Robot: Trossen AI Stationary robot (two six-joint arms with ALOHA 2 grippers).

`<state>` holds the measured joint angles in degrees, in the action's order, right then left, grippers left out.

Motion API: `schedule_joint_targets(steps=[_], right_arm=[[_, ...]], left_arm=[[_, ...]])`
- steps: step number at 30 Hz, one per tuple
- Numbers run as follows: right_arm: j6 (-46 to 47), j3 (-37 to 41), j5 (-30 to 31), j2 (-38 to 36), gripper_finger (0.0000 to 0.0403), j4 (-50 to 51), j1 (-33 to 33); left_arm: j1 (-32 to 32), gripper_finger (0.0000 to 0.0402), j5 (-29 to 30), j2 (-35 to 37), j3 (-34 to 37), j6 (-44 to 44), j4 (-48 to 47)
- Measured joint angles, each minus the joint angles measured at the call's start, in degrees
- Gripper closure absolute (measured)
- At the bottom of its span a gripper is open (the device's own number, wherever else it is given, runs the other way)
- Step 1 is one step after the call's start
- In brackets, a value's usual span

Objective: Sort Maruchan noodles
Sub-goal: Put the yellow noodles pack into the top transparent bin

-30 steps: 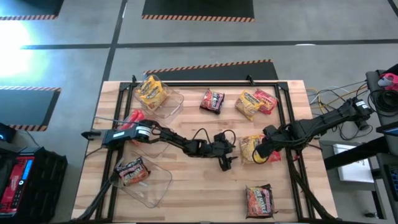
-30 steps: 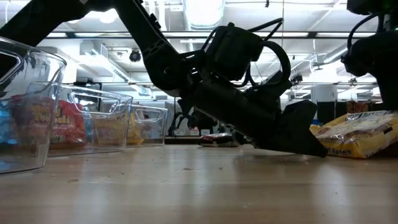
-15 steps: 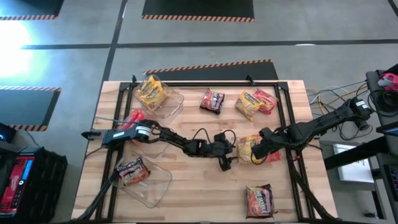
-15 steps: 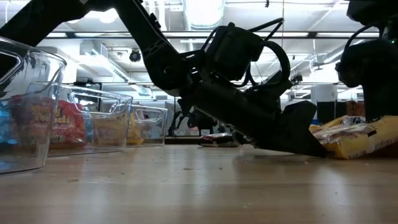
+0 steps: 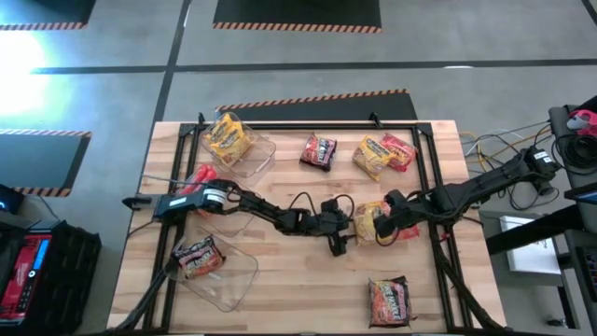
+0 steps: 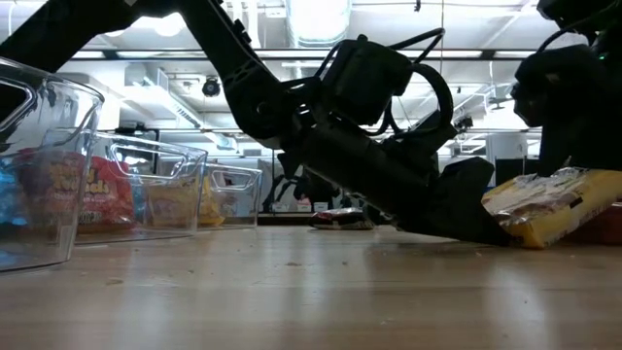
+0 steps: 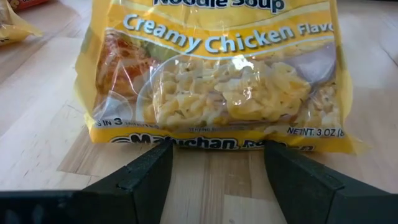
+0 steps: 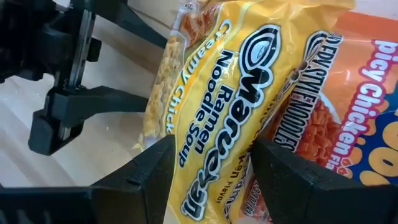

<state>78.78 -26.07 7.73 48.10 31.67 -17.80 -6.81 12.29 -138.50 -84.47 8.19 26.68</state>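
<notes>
Both claws meet at the table's middle over one yellow Creamy Chicken packet (image 5: pixel 371 222). Left gripper (image 7: pixel 217 171) lies low on the wood with its fingers spread wide, the packet's bottom edge just at their tips, not clasped. Right gripper (image 8: pixel 211 165), at the packet's 3 o'clock, has its fingers parted around the packet, which rests partly on an orange chicken packet (image 8: pixel 348 118).

A wooden table (image 5: pixel 280 280) carries a black frame (image 5: pixel 424 154) around its edges. Three clear plastic bins stand along one side: one (image 5: pixel 256 159) at the far corner, one (image 5: pixel 229 205) midway, one (image 5: pixel 233 280) nearest. Loose cables (image 5: pixel 485 145) lie beside the table.
</notes>
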Motion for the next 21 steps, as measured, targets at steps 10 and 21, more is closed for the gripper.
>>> schedule_joint_targets(steps=[10,21], right_arm=[[-1.26,0.16,1.31,0.07,0.0206,-1.96,-0.04],[-1.77,0.16,2.79,2.89,0.0228,-1.43,-0.07]], left_arm=[[0.06,0.0171,0.39,0.00,-0.24,0.37,-0.63],[0.28,0.0171,0.81,0.00,-0.15,1.77,-0.20]])
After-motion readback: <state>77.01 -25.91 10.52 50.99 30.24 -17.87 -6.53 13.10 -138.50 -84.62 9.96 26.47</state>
